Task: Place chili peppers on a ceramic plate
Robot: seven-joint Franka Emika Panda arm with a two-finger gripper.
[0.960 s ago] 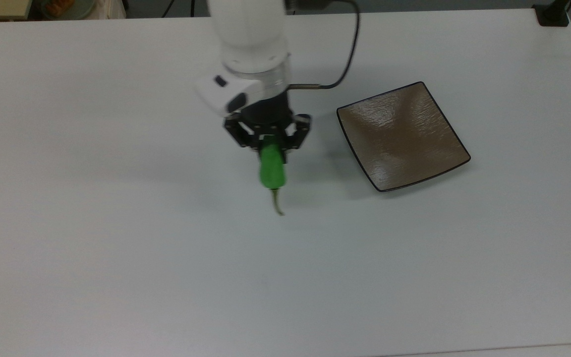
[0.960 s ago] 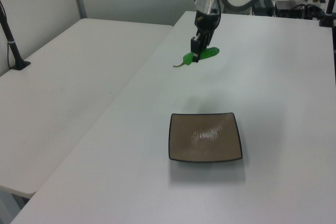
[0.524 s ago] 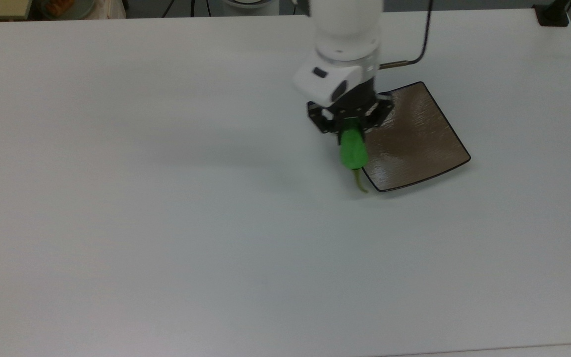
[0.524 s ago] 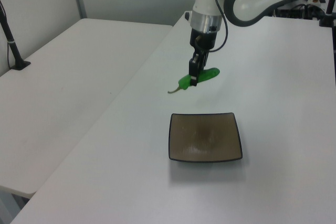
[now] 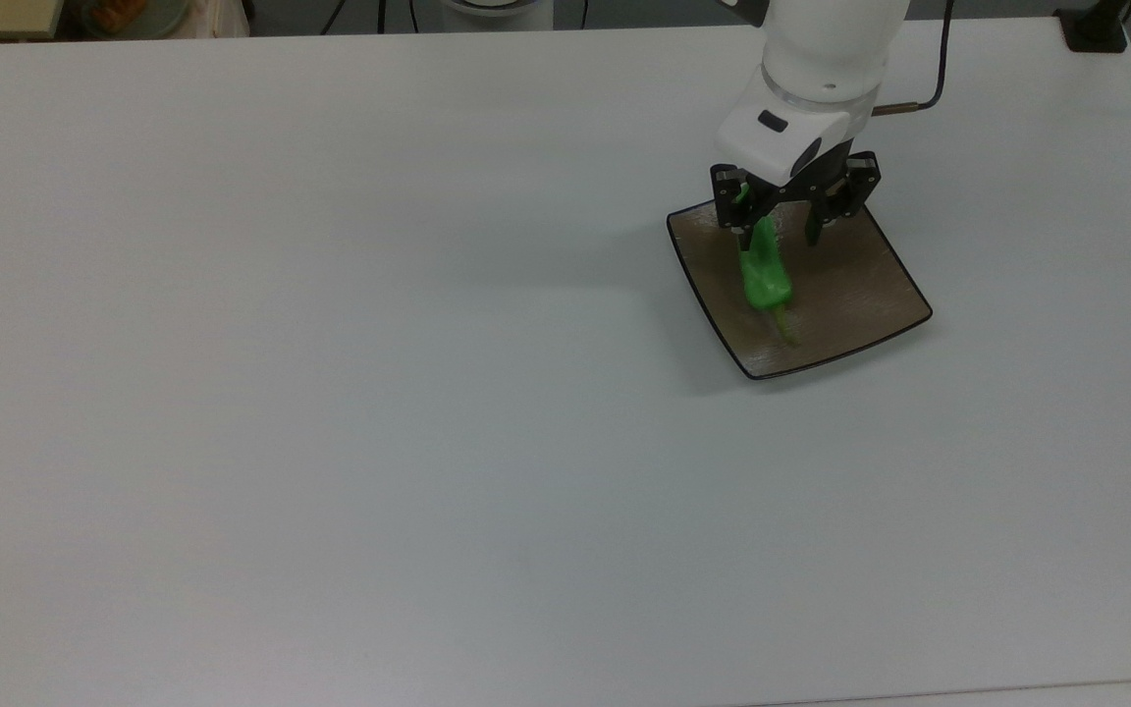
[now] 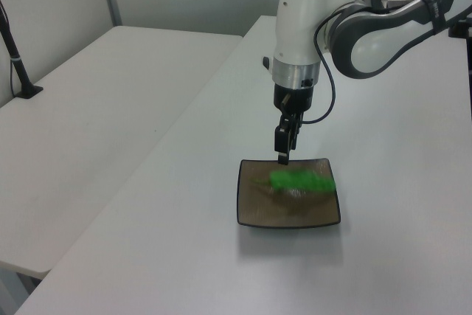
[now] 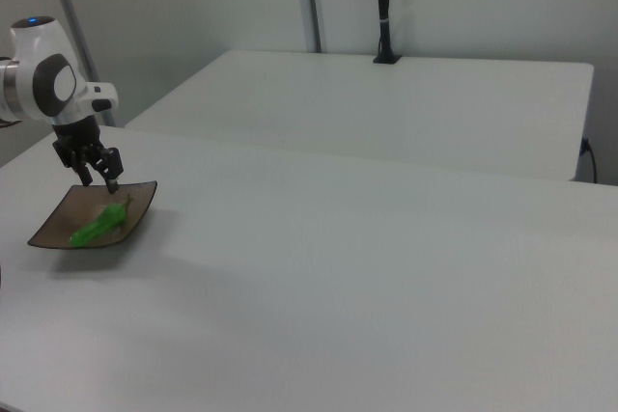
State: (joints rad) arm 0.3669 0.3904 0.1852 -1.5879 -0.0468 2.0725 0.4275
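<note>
The bright green chili pepper (image 5: 763, 276) lies lengthwise over the square brown ceramic plate (image 5: 880, 295), its thin stem pointing toward the top view's bottom. My gripper (image 5: 773, 225) hangs open just above the pepper's upper end, fingers spread to either side and holding nothing. In the left view the pepper (image 6: 301, 181) looks smeared across the plate (image 6: 250, 216), right below the gripper (image 6: 283, 154). The right view has the pepper (image 7: 98, 227) resting inside the plate (image 7: 144, 205), with the gripper (image 7: 100, 179) a little above it.
The plate sits on a wide white table (image 5: 330, 393), near the top view's right side. A second white table (image 6: 88, 108) stands alongside and carries a black post (image 6: 16, 52). A black cable (image 5: 929, 69) trails from the arm's wrist.
The arm carried the pepper toward the top view's right, from bare table to over the plate. The gripper then opened and let the pepper go onto the plate.
</note>
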